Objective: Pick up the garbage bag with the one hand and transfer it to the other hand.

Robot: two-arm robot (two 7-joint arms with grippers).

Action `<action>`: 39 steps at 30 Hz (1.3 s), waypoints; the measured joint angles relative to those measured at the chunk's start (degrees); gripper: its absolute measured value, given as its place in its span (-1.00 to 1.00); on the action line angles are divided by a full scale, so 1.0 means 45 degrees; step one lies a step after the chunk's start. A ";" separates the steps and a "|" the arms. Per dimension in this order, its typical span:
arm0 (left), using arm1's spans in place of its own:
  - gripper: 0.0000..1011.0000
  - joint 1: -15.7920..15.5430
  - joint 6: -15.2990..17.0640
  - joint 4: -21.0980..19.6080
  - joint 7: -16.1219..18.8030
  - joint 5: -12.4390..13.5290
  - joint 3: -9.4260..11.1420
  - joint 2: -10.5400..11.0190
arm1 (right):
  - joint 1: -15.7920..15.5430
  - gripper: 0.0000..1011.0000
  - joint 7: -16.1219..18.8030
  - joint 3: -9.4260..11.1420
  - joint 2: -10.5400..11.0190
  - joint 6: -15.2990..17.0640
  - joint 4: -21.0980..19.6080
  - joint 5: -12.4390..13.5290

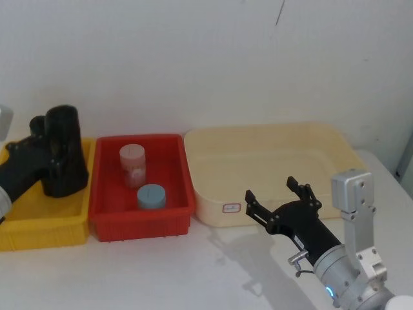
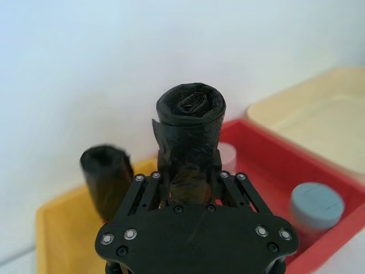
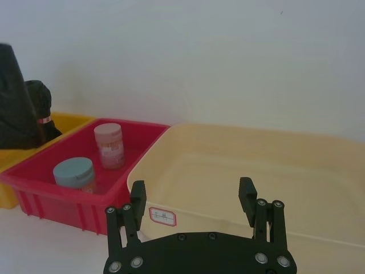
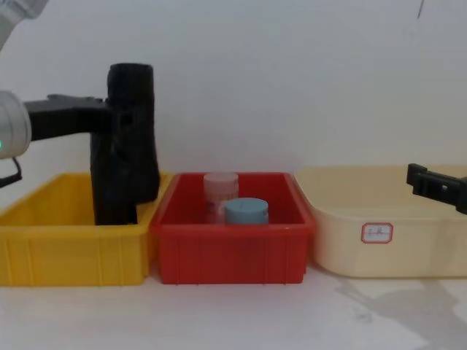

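The garbage bag (image 1: 66, 145) (image 4: 133, 109) (image 2: 191, 123) is a tall black crinkly roll, upright over the yellow bin (image 1: 39, 226) (image 4: 66, 251) at the far left. My left gripper (image 1: 55, 155) (image 4: 125, 118) (image 2: 188, 174) reaches in from the left and is shut on its middle. I cannot tell whether the bag's bottom touches the bin floor. My right gripper (image 1: 271, 188) (image 3: 191, 187) (image 4: 425, 180) hovers open at the front edge of the cream bin, far from the bag, with nothing between its fingers.
A second black roll (image 1: 37, 126) (image 2: 106, 177) (image 3: 39, 108), with a small red mark, stands beside the bag in the yellow bin. The red bin (image 1: 139, 216) (image 4: 230, 255) in the middle holds a pink jar (image 1: 132, 165) and a blue-lidded jar (image 1: 151, 196). The large cream bin (image 1: 213, 194) (image 3: 319, 251) sits at the right.
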 joint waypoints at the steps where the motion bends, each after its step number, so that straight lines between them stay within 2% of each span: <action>1: -0.28 -0.0055 0.0027 -0.0007 -0.0085 -0.0033 0.0010 -0.0010 | 0.0000 0.98 0.0000 0.0000 -0.0001 0.0000 0.0000 -0.0001; 10: -0.28 -0.0832 0.0259 0.0060 -0.0944 -0.0484 0.0250 -0.0247 | 0.0007 0.98 0.0018 0.0000 -0.0001 0.0000 0.0000 0.0000; 17: -0.28 -0.1745 0.0416 0.0445 -0.1886 -0.0903 0.0668 -0.0627 | 0.0251 0.98 0.0530 -0.0006 0.0115 0.0068 0.0000 0.0170; 25: -0.28 -0.2792 0.0464 0.1222 -0.2861 -0.1220 0.1272 -0.1187 | 0.1027 0.98 0.1295 -0.0147 0.0211 0.0622 0.0084 0.0452; 28: -0.28 -0.2995 0.0464 0.1418 -0.2990 -0.1255 0.1395 -0.1316 | 0.1272 0.98 0.1464 -0.0196 0.0193 0.0864 0.0150 0.0518; 31: -0.28 -0.3484 0.0360 0.1975 -0.3330 -0.1331 0.1675 -0.1670 | 0.1720 0.98 0.1662 -0.0298 0.0106 0.1291 0.0335 0.0624; 39: -0.28 -0.4174 0.0017 0.3024 -0.3737 -0.1447 0.2041 -0.2245 | 0.2734 0.98 0.1840 -0.0542 -0.0245 0.2067 0.1058 0.0707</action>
